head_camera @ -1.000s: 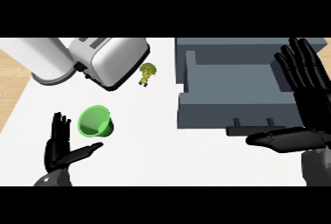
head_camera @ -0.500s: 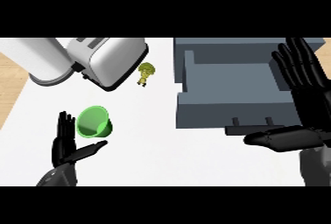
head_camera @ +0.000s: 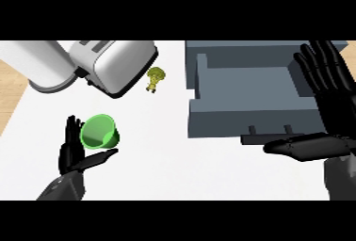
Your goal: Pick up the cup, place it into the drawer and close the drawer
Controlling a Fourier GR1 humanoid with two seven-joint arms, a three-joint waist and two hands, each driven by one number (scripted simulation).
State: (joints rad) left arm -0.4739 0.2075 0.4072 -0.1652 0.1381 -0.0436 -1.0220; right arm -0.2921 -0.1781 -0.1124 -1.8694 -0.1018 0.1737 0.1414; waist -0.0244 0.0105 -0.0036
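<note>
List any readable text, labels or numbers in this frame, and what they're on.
None readable. The toaster, green cup, grey drawer, small yellow-green object and white counter all show plain surfaces with no lettering, numbers or signs.

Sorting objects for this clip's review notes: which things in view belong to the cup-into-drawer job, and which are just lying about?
Job:
- green cup, lying on its side beside the left hand
- grey drawer, open
- right hand, open, over the drawer's right side

Lying about:
- toaster
- small yellow-green figure beside the toaster
</note>
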